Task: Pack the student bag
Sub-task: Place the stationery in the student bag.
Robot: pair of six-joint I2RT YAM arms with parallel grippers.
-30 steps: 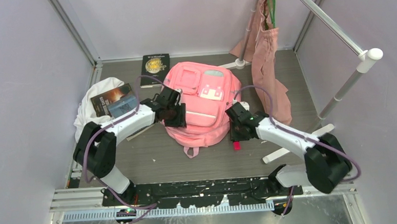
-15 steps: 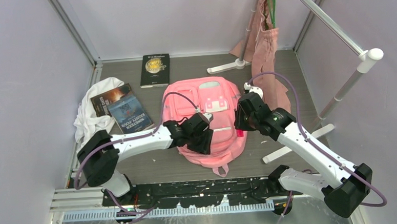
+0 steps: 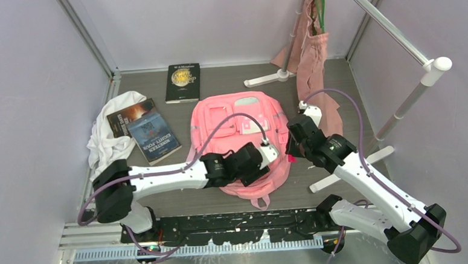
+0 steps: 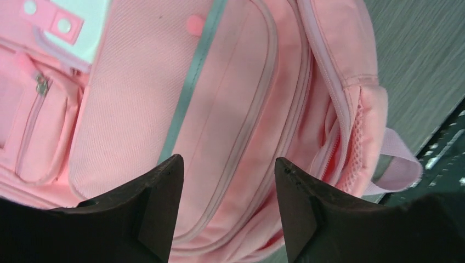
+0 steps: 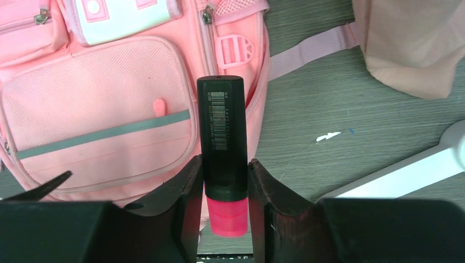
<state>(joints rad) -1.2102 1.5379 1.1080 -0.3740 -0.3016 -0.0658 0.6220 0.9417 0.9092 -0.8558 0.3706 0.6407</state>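
Large pink fabric backpack (image 3: 234, 129) lies flat mid-table, front up, with its top loop (image 3: 260, 201) at its 6 o'clock end, toward the arm bases. Same spot as half a second ago. A second ago it sat further toward 12 and slightly toward 9.

Left gripper (image 3: 263, 154) has travelled toward 3 o'clock across the bag's lower front. Its jaws stand wider than before, with nothing between them, over the front pocket. Can't tell if it touches the fabric.

Right gripper (image 5: 225, 163) has risen and moved slightly toward 5 o'clock and is just off the bag's 3 o'clock edge. It is clamped on a black-and-pink marker pen (image 5: 221, 126): black barrel with barcode pointing forward, pink end back between the fingers.

Outward from the bag:
- 9 o'clock: crumpled white cloth (image 3: 102, 142) with a dark paperback (image 3: 129, 116) and a blue paperback (image 3: 154, 136) on it. Both are unmoved.
- 11 o'clock: black book with gold title (image 3: 183, 82), flat.
- 1–2 o'clock: dusty-pink garment on a green hanger (image 3: 318, 6), hung from a white tube rack (image 3: 399, 108). The rack's feet rest on the table.

Surface is a grey wood-grain tabletop (image 3: 180, 195) with a few white flecks. Pale lilac walls (image 3: 30, 88) stand on three sides, with aluminium frame posts (image 3: 87, 37) at the back corners.
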